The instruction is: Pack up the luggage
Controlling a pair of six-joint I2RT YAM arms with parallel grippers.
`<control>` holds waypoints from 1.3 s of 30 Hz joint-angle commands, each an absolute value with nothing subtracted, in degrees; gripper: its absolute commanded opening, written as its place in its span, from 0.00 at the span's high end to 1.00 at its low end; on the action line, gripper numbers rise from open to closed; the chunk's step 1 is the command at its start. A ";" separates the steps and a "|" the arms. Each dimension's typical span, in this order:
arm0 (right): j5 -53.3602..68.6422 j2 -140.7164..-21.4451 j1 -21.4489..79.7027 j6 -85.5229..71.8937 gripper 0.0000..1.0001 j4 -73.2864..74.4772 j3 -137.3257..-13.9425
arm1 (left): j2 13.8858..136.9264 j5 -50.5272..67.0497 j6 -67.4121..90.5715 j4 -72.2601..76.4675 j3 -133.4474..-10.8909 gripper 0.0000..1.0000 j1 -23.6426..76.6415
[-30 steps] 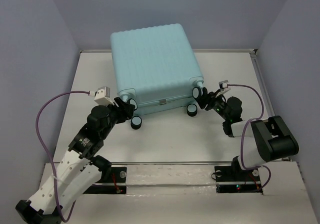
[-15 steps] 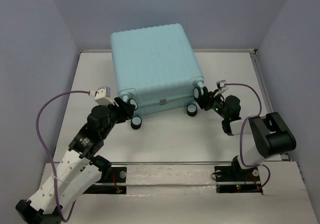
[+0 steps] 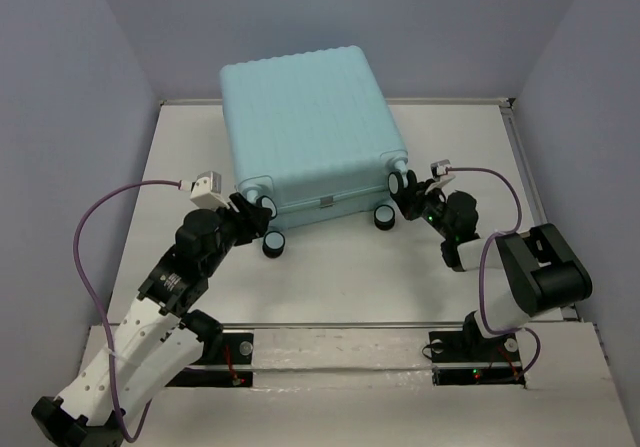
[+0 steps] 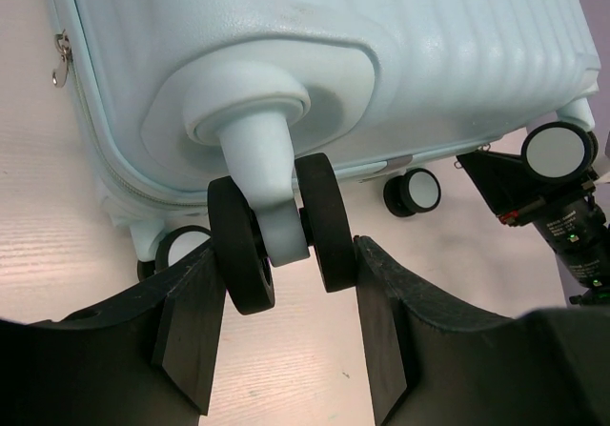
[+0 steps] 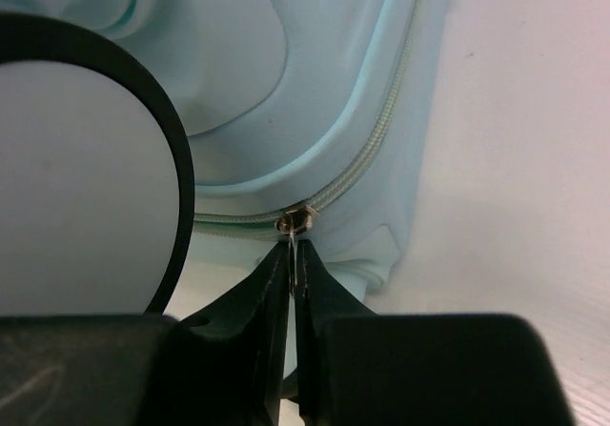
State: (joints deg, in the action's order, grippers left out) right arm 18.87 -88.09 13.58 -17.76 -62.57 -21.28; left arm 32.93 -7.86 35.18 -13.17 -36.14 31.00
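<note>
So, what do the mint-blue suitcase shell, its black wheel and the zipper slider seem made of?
The pale mint-blue ribbed suitcase shell: probably moulded hard plastic, finely grained, semi-matte. The black twin wheel: rubber or plastic, matte. The small silver zipper slider: seemingly metal, it glints.

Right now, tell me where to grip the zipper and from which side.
Pinch the metal pull at the luggage's corner, coming in from the wheel end. Only the pull stands proud of the shell; the zipper teeth lie flush in their groove. The right gripper is shut on it this way, while the left gripper clamps a wheel.
</note>
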 commanded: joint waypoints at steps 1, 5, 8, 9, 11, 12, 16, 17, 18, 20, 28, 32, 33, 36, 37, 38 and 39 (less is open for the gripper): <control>13.00 -87.71 13.62 -16.08 0.92 -71.97 -23.64 | 30.59 -3.25 34.72 2.90 -40.25 0.94 31.46; 10.03 -87.63 13.62 -16.44 0.93 -75.58 -21.80 | 30.32 -3.25 34.80 2.73 -40.08 0.94 31.46; 6.16 -85.70 13.62 -15.74 0.93 -75.85 -20.04 | 30.23 -3.25 34.80 2.55 -39.99 0.94 31.46; 5.72 -85.17 13.62 -15.65 0.93 -75.85 -19.60 | 30.23 -3.16 34.80 2.55 -40.08 0.94 31.46; 5.71 -83.94 13.62 -15.73 0.93 -75.59 -19.34 | 30.23 -3.08 34.89 2.64 -39.99 0.94 31.46; 6.84 -83.67 13.62 -15.73 0.93 -74.89 -19.51 | 30.32 -2.73 34.98 2.90 -39.99 0.94 31.46; 10.03 -83.58 19.74 -17.66 0.93 -75.05 -18.55 | 31.37 -0.27 36.21 6.32 -38.85 0.94 31.46; 8.71 -83.50 22.39 -17.49 0.93 -75.58 -17.85 | 31.90 0.08 36.38 7.46 -38.85 0.94 31.46; 7.22 -83.93 25.46 -17.23 0.93 -76.28 -17.32 | 32.43 2.44 37.00 8.34 -38.85 0.94 31.46; 2.65 -85.16 35.44 -16.00 0.93 -78.30 -16.61 | 34.10 3.86 37.61 11.14 -38.58 0.94 31.46; -10.98 -96.06 56.95 -14.33 0.93 -83.67 -19.94 | 39.90 8.44 38.85 16.52 -42.54 0.94 31.55; -6.86 -97.29 59.14 -15.39 0.93 -80.70 -24.94 | 41.57 11.50 40.25 18.63 -42.54 0.94 31.55; -6.25 -97.64 60.28 -14.95 0.93 -79.12 -27.05 | 42.18 12.47 40.60 19.15 -42.54 0.94 31.55; -2.30 -102.10 65.73 -14.41 0.93 -75.15 -36.27 | 45.61 15.20 41.57 20.21 -44.46 0.94 31.82; 0.59 -103.61 66.87 -15.89 0.93 -74.89 -38.65 | 47.18 16.86 41.57 20.30 -45.34 0.94 31.99; 2.36 -105.28 69.15 -16.60 0.93 -75.06 -43.02 | 47.89 17.40 41.66 20.39 -47.18 0.94 32.08; 3.50 -106.68 70.30 -17.22 0.93 -74.97 -45.33 | 48.42 17.92 41.83 20.39 -48.15 0.94 32.25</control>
State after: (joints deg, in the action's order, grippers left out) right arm -12.93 -103.63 60.99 -14.70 -70.13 -35.31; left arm 45.36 9.21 43.51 -6.63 -38.81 30.76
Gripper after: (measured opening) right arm 0.076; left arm 0.620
